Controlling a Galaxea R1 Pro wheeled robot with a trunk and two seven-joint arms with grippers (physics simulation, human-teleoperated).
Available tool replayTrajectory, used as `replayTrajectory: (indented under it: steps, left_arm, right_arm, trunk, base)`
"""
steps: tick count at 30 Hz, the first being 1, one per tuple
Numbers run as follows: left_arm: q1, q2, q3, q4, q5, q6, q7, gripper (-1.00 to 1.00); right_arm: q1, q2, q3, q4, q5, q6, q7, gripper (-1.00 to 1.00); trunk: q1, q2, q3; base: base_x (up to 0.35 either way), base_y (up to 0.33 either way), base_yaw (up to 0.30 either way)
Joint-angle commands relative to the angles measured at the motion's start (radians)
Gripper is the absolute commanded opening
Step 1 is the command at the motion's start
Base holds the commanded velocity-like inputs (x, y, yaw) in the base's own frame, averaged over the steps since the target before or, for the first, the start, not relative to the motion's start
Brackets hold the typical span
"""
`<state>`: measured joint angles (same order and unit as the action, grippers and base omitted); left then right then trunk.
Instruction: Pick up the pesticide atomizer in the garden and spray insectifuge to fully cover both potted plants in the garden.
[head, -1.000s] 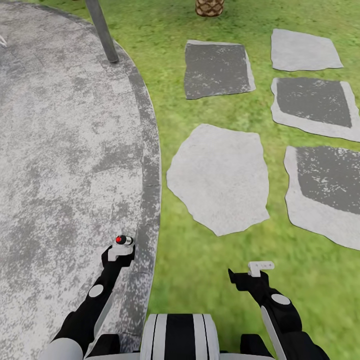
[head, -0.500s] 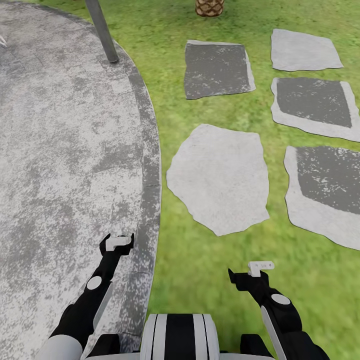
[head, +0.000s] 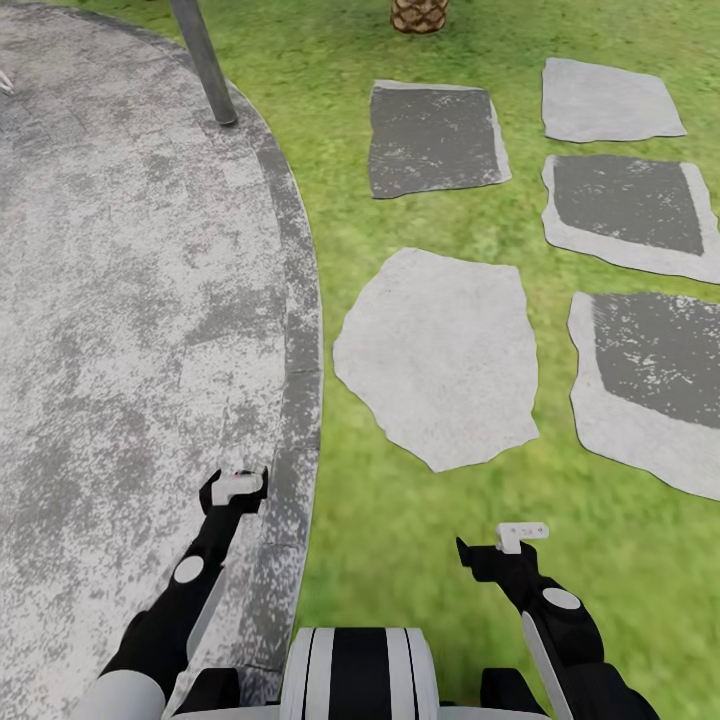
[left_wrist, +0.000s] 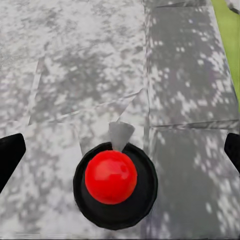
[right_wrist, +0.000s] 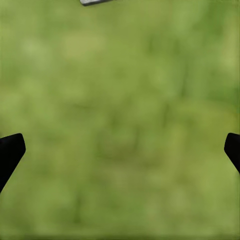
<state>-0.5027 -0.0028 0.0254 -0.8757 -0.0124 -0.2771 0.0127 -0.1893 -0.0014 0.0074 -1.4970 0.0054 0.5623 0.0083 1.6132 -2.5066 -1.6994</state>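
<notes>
A small dark round thing with a red knob (left_wrist: 111, 176) and a pale grey spout stands on the grey paving; it looks like the atomizer seen end-on from above. My left gripper (left_wrist: 122, 150) hangs right over it, open, with its black fingertips (left_wrist: 11, 152) far apart on either side and not touching it. In the head view the left gripper (head: 235, 487) covers it except for a red speck (head: 240, 477). My right gripper (head: 520, 535) is open over the lawn (right_wrist: 120, 110) with nothing between its fingers. The potted plants are out of view.
A curved grey paved area (head: 130, 300) lies to the left, with a metal post (head: 205, 65) at its far edge. Several grey and white stepping stones (head: 440, 355) sit in the grass ahead and right. A palm trunk base (head: 418, 14) stands at the far edge.
The left gripper has reached forward and now sits over the red-topped thing, which lay just beyond its tip one second ago. The right arm has not moved.
</notes>
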Motion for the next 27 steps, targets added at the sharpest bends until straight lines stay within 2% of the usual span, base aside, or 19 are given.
replayTrajectory:
  steps: [1, 9, 27]
  left_arm:
    - [0.0, 0.0, 0.0, 0.009, -0.001, -0.004, 0.001, 1.0]
    - [-0.002, 0.0, 0.001, 0.031, -0.001, -0.03, 0.001, 1.0]
    - [-0.002, 0.0, 0.001, 0.032, -0.001, -0.036, 0.001, 1.0]
  right_arm:
    - [0.0, 0.0, 0.0, -0.001, 0.001, 0.005, 0.001, 1.0]
    - [0.0, 0.0, 0.0, -0.002, 0.001, 0.006, 0.001, 1.0]
    - [-0.001, 0.0, 0.0, 0.0, 0.001, 0.006, 0.001, 1.0]
  trunk:
    - [0.0, 0.0, 0.0]
    - [0.0, 0.0, 0.0]
    - [0.0, 0.0, -0.007]
  base:
    - [0.0, 0.0, 0.0]
    - [0.0, 0.0, 0.0]
    - [0.0, 0.0, 0.0]
